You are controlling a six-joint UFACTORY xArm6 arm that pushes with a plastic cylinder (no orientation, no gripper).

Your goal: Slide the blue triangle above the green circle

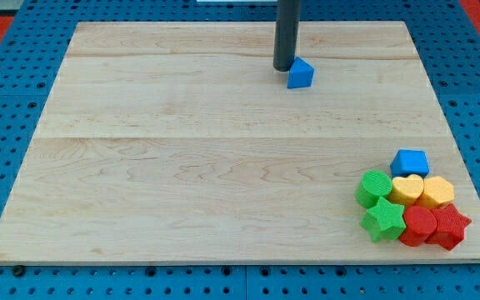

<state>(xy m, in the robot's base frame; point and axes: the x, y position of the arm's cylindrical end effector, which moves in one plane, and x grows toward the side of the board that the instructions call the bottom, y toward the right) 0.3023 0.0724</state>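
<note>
The blue triangle [301, 74] lies near the view's top, a little right of centre, on the wooden board [182, 167]. My tip [283, 67] stands just left of it, touching or nearly touching its left side. The green circle [373, 187] lies at the view's lower right, at the left edge of a cluster of blocks. The blue triangle is far up and to the left of the green circle.
The cluster at the lower right also holds a blue block [410, 162], a yellow heart [407, 190], a yellow hexagon [437, 192], a green star [383, 219], a red circle [419, 225] and a red star [449, 227]. A blue pegboard [7, 117] surrounds the board.
</note>
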